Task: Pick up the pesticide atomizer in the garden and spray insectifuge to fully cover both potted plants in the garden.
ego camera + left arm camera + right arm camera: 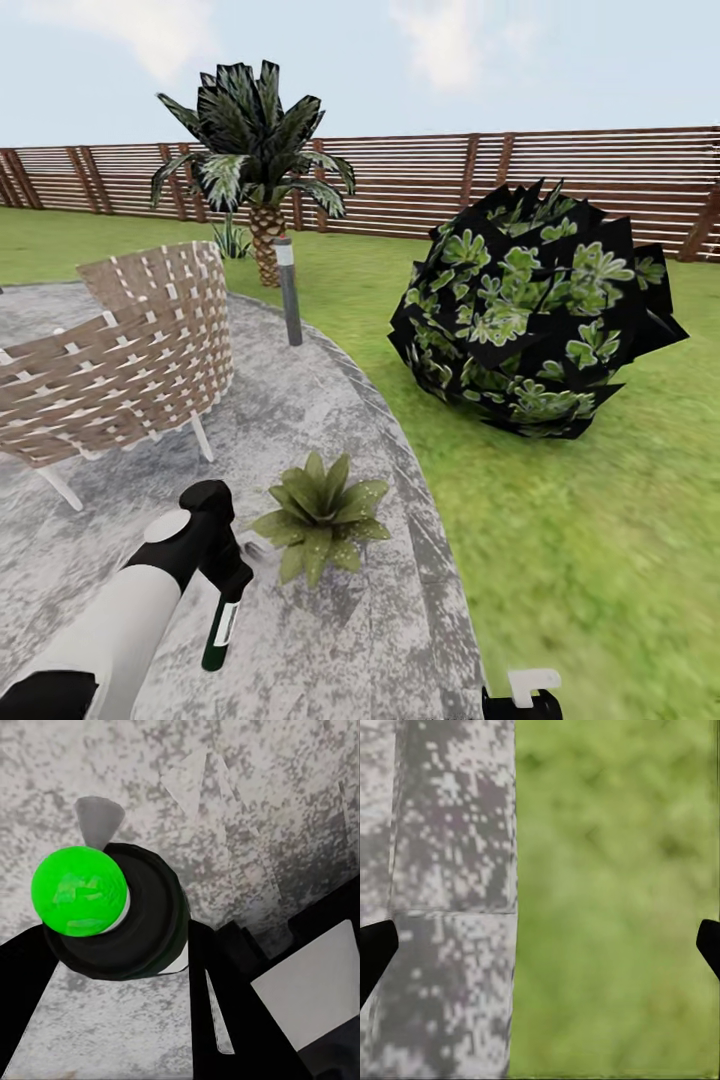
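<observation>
With the left gripper (228,590) clenched on the pesticide atomizer (221,632) at lower left and the right gripper (540,941) spread empty, I'd tilt the nozzle toward the potted plant (318,513) at lower centre before spraying.

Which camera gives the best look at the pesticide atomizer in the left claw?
The head view: the pesticide atomizer hangs from the left claw, its white label and dark body seen side-on, beside the potted plant. The left wrist view sees it end-on, mostly its black top and green knob. The right wrist view looks at patio and lawn.
</observation>
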Available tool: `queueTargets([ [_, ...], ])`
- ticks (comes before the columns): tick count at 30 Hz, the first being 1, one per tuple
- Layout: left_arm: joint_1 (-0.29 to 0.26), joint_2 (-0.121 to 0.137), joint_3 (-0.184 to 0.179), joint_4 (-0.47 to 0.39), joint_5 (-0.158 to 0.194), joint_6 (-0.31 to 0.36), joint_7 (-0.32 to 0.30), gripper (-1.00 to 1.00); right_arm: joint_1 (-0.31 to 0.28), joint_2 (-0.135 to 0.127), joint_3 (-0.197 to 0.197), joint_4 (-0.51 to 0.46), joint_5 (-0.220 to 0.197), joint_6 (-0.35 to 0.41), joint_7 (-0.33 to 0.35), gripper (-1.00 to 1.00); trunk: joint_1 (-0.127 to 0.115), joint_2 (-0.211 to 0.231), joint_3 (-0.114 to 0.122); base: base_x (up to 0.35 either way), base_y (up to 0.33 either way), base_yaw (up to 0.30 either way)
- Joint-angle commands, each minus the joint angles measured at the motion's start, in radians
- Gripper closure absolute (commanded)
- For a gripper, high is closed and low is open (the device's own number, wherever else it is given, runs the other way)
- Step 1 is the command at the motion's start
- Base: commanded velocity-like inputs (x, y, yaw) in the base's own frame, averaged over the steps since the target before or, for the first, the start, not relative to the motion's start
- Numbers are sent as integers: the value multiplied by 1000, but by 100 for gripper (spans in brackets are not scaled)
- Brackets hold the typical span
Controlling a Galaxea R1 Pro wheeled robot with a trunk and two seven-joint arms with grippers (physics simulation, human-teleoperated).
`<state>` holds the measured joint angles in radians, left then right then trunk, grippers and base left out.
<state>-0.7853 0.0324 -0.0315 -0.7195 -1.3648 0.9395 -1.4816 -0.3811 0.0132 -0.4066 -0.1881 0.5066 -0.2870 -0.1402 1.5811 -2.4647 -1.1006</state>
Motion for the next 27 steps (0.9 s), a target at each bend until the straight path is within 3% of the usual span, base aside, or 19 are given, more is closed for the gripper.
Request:
queueTargets([
  [1,1,2,-3,1,-7,10,-9,100,-1,1,-7,1,10,-3,-4,-100,0,0,-1,0,69,-287],
  [8,2,15,-3,0,-7,10,9,100,-1,1,-7,1,10,-3,-4,-100,0,0,-1,0,15,-169],
  [11,26,20,28,3,-5,10,59,100,-1,0,-6,1,11,-3,-4,-100,0,0,-1,0,0,-9],
  [15,47,20,68,-3,-4,9,69,100,-1,-1,-6,1,12,-3,-4,-100,0,0,-1,0,0,-1],
  [24,50,17,90,-12,-3,8,70,100,-1,-1,-7,1,11,-3,-4,-100,0,0,-1,0,0,0],
  [27,51,14,90,-13,-3,8,70,100,-1,0,-8,1,9,-3,-5,-100,11,-21,-11,0,0,0],
])
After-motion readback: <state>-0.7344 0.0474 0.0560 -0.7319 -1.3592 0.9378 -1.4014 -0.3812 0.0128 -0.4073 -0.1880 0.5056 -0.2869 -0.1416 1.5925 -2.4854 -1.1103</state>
